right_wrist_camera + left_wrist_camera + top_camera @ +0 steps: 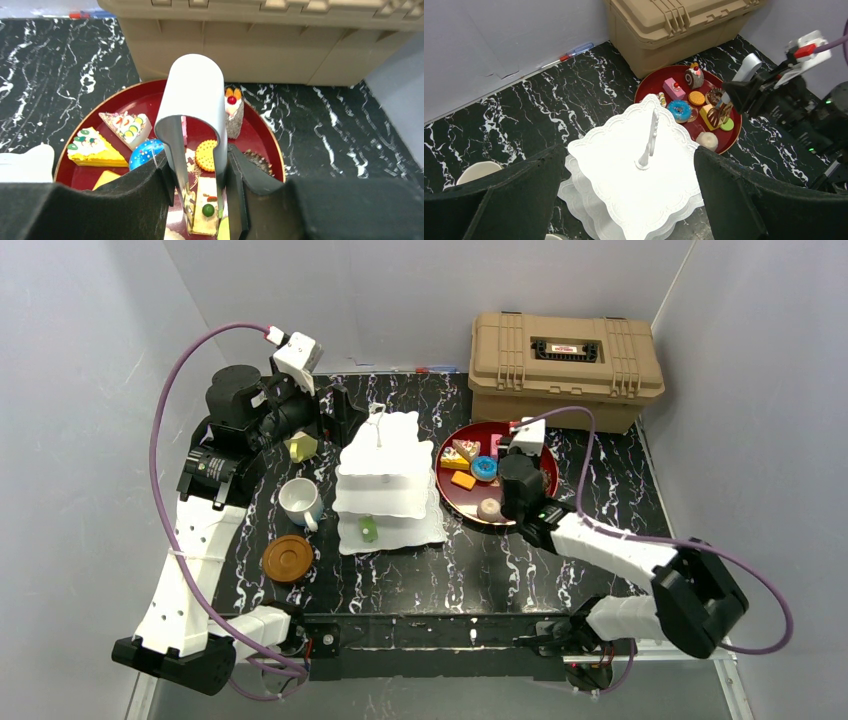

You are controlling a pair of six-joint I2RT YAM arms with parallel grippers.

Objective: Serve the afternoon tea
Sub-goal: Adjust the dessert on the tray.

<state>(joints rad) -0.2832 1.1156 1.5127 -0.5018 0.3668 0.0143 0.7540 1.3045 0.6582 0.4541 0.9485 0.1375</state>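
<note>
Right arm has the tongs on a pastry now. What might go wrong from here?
1. The tongs pinch the pastry only near their tips, so it may slip or tilt on lifting.
2. The biscuit and doughnut lie close by and may get dragged.
3. The left gripper hangs open above the stand, so the arms might clash there.

Both arms are built of white shells joined by black motor housings, as seen on the left arm point(190, 570) and the right arm point(610, 552). A purple cable point(153, 445) loops to each wrist, ending at a white camera box point(297, 352) with a red plug. The left gripper point(629, 152) has broad matte black fingers point(749, 200).
</note>
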